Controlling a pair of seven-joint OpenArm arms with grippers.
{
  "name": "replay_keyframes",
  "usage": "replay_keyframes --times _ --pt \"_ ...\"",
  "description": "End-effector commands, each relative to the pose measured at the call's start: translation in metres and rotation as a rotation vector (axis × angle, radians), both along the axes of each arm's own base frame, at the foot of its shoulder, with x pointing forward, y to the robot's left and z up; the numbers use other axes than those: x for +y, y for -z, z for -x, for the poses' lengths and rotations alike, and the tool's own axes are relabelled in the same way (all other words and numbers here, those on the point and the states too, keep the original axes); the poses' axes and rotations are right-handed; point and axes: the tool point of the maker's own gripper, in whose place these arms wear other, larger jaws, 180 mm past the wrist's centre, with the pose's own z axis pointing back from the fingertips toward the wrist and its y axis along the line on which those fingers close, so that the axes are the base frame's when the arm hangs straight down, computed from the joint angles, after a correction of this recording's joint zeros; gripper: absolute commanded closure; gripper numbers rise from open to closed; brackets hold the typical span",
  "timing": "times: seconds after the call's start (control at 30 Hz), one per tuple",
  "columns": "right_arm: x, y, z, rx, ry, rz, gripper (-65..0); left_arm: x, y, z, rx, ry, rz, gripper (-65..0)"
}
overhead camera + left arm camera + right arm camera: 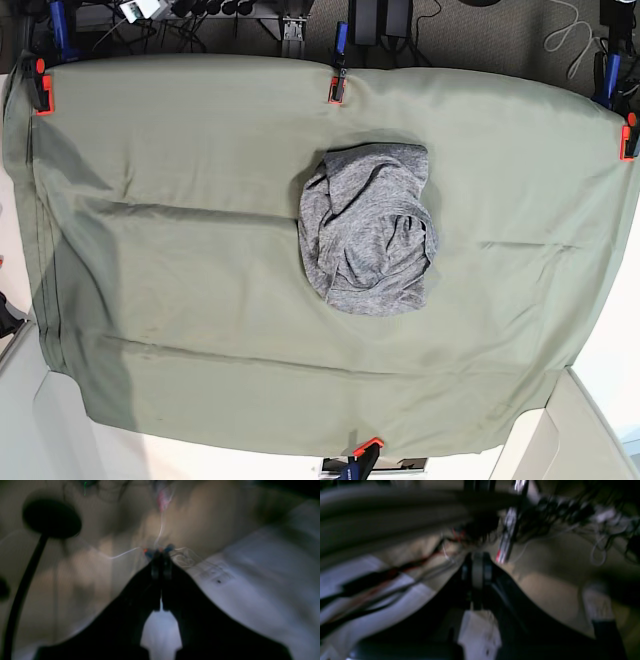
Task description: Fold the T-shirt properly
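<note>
The heather-grey T-shirt (pixel 370 228) lies crumpled in a rounded heap a little right of the table's middle in the base view, with folds bunched toward its near right side. Neither arm shows in the base view. In the blurred left wrist view, my left gripper (pixel 161 555) has its dark jaws pressed together with nothing between them, over a beige floor and a white surface. My right gripper (pixel 478 562) is likewise shut and holds nothing, in a dim, smeared view. The T-shirt shows in neither wrist view.
An olive-green cloth (pixel 180 250) covers the table, pinned by orange clamps at the far edge (pixel 336 88), far left corner (pixel 42 92), right edge (pixel 627 140) and near edge (pixel 365 448). A black round disc on a stand (pixel 51 517) and loose cables (pixel 570 512) lie off the table.
</note>
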Motion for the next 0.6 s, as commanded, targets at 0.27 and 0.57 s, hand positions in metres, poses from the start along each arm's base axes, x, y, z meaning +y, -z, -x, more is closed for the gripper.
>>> replay_keyframes --times 0.27,0.57 --pt "-0.002 0.078 0.028 0.239 -0.117 0.106 0.0 -0.023 0.084 -0.038 0.079 0.08 -0.054 0.0" --pt "0.0 0.092 -0.01 0.236 -0.141 0.109 0.0 -0.054 0.116 -0.066 0.087 0.059 -0.061 0.0"
